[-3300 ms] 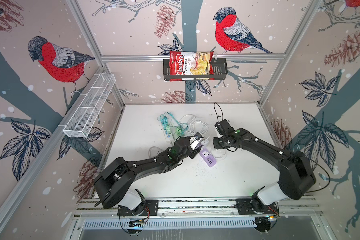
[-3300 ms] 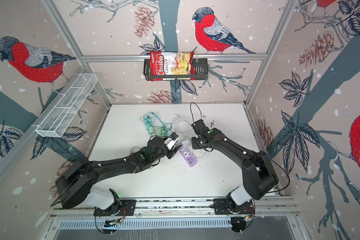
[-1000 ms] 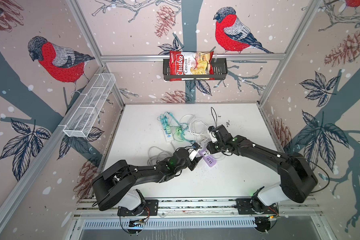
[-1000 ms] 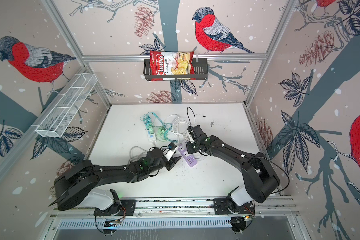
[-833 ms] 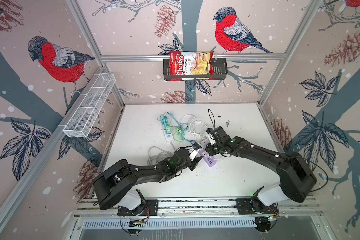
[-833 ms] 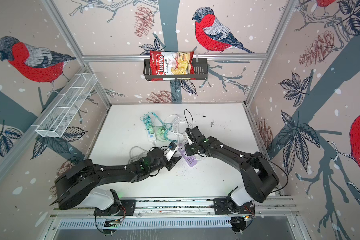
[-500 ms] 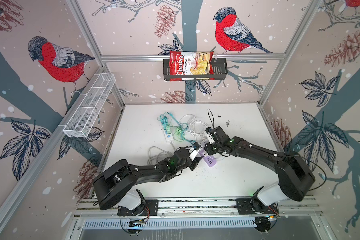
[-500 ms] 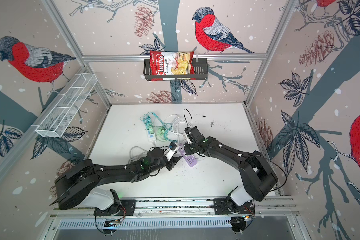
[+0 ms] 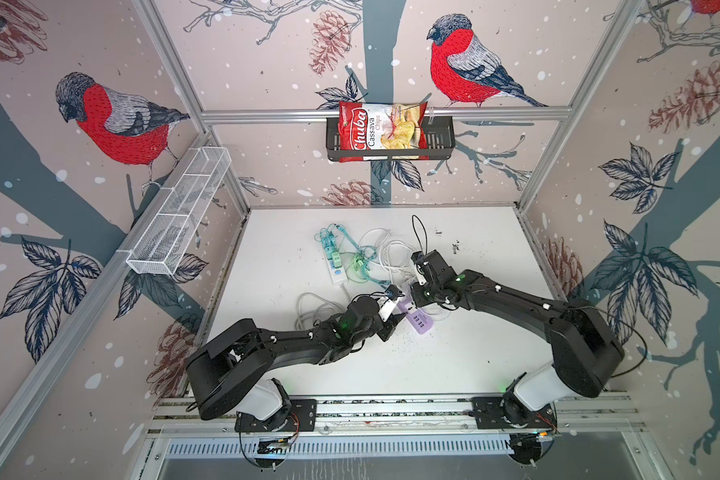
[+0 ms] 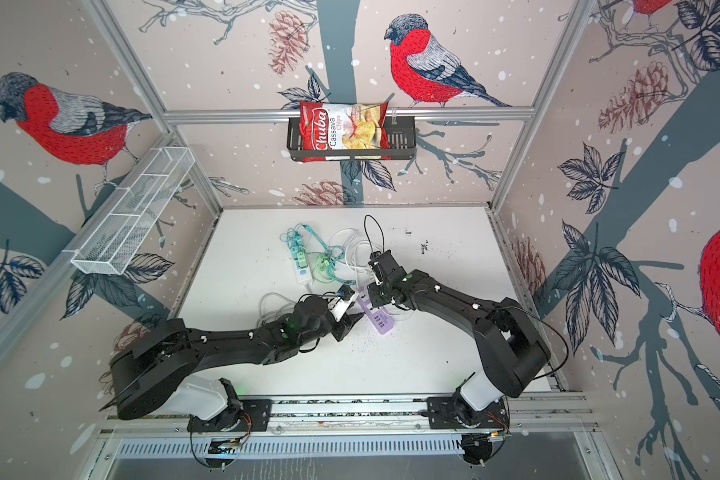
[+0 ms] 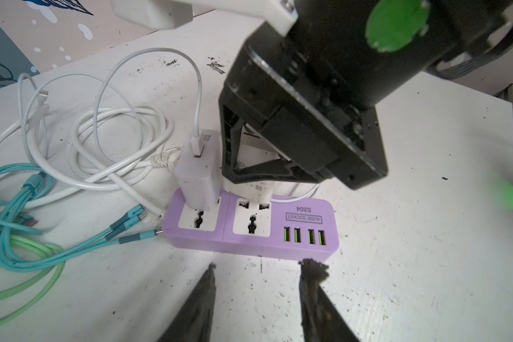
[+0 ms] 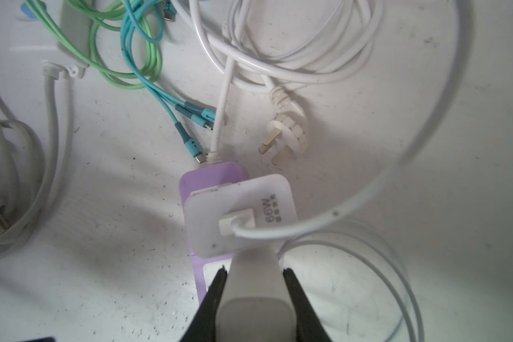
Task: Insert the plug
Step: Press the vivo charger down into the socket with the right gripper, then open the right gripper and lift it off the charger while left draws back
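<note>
Hard to see the prongs of the white plug (image 11: 256, 186) (tucked behind the black right pincer (image 12: 253, 271)), so cannot tell whether in the socket or only over it. Pinched tight in the right pincer's tips, right at the second socket of the purple power strip (image 11: 249, 237), beside a white charger (image 11: 197, 174) standing in the first socket. Lying mid-surface (image 9: 474, 353), that strip. As for the left pincer (image 11: 261, 266): spread apart, holding nothing, just on the near side of the strip, not touching. Cables (image 11: 101, 148) cut off at the picture edge.
</note>
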You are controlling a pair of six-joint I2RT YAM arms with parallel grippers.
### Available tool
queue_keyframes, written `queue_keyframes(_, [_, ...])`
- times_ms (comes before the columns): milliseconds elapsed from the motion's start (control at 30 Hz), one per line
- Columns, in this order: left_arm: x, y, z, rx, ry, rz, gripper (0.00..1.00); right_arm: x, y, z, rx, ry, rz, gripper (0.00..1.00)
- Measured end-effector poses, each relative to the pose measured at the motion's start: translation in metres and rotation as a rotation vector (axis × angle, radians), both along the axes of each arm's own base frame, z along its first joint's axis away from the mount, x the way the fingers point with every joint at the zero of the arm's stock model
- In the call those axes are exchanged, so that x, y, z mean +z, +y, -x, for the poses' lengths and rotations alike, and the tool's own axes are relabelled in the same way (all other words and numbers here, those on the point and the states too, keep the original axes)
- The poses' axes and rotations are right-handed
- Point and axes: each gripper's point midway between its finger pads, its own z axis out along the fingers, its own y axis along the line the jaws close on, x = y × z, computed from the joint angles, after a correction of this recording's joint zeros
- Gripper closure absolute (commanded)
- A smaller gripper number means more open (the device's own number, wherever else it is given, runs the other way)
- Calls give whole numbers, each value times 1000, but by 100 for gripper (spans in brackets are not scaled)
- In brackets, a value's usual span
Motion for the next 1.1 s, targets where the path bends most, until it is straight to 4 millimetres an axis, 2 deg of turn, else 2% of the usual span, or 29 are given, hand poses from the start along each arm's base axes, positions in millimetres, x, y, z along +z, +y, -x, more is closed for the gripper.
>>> queue_keyframes(200, [-7, -4, 1, -11, 12, -12, 57, 1, -2, 2, -5, -2, 22, 100])
queue_keyframes(300, [-13, -12, 11, -46, 18, -10, 58, 4, -7, 5, -26, 29, 2, 100])
queue_keyframes(467, [-12, -40, 38, -85, -1, 65, 55, 35, -11, -4, -113, 27, -122, 99])
queue_keyframes(533, [-11, -50, 43, -79, -9, 90, 55, 49, -19, -7, -159, 18, -173, 99])
queue_keyframes(667, [-9, -64, 34, -22, -35, 151, 54, 61, -37, -7, -240, 29, -237, 99])
queue_keyframes(833, [-7, -76, 20, 53, -60, 216, 55, 75, -57, 2, -304, 32, -289, 99])
queue_keyframes(933, [1, -95, 7, 83, -85, 264, 55, 96, -84, 4, -399, -4, -333, 99])
queue_keyframes(1100, [20, -129, -9, 89, -136, 318, 55, 152, -160, 1, -637, -185, -381, 99])
